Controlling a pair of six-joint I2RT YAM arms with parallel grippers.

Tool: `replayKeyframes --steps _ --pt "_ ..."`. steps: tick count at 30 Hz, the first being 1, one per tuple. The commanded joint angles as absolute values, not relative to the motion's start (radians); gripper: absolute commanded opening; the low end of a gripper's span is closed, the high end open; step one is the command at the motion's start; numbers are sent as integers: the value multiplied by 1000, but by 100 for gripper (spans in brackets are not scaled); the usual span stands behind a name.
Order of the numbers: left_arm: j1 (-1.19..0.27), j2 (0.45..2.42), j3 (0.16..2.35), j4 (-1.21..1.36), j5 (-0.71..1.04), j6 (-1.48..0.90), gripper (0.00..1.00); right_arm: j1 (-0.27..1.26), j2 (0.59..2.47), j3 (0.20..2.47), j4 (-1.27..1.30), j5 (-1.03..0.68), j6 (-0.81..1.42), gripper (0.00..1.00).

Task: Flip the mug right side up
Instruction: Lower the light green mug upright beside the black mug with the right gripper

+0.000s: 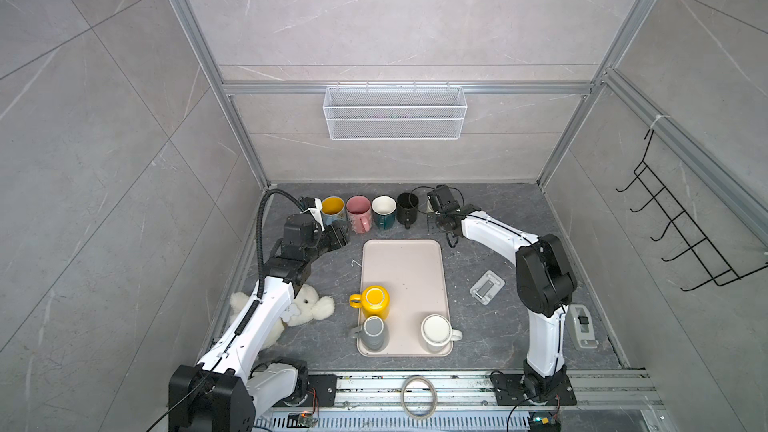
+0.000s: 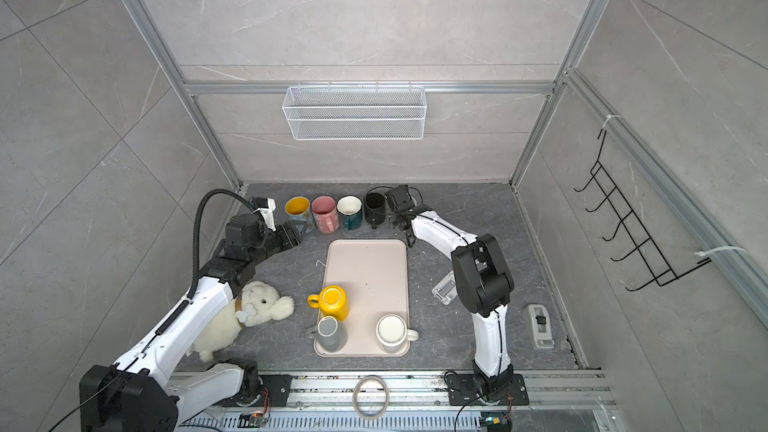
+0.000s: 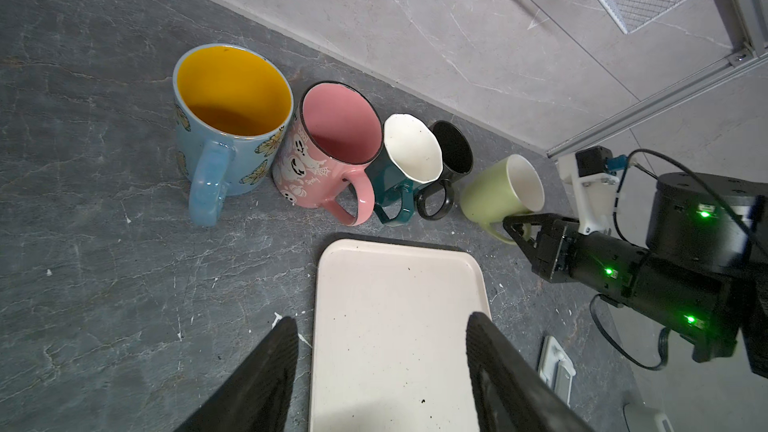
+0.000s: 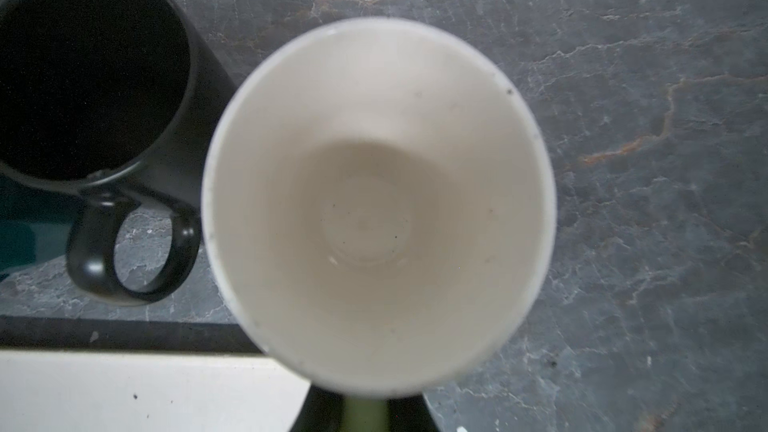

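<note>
Green mug (image 3: 496, 189), white inside: at the right end of the back row, just beside the black mug (image 3: 453, 151), mouth up, axis leaning slightly, handle pinched by the closed right fingers (image 3: 510, 223) on the tray (image 3: 395, 305) side; whether its base touches the worktop (image 3: 104, 243) cannot be told. Black mug is likely the only neighbour to clear on release. Left fingers (image 3: 270, 367): spread, empty, well apart, near the tray's far left corner.
</note>
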State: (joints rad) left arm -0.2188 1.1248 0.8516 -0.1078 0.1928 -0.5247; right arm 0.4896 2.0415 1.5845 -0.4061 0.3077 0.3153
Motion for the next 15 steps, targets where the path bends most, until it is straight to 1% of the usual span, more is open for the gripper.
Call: replayKeyframes --steps 1,15 --pt "-213 1111 847 -69 212 -536 67 492 2060 1655 -304 320 324 0" --pt "-213 1085 831 -72 209 -533 67 491 2164 1750 -331 332 322 0"
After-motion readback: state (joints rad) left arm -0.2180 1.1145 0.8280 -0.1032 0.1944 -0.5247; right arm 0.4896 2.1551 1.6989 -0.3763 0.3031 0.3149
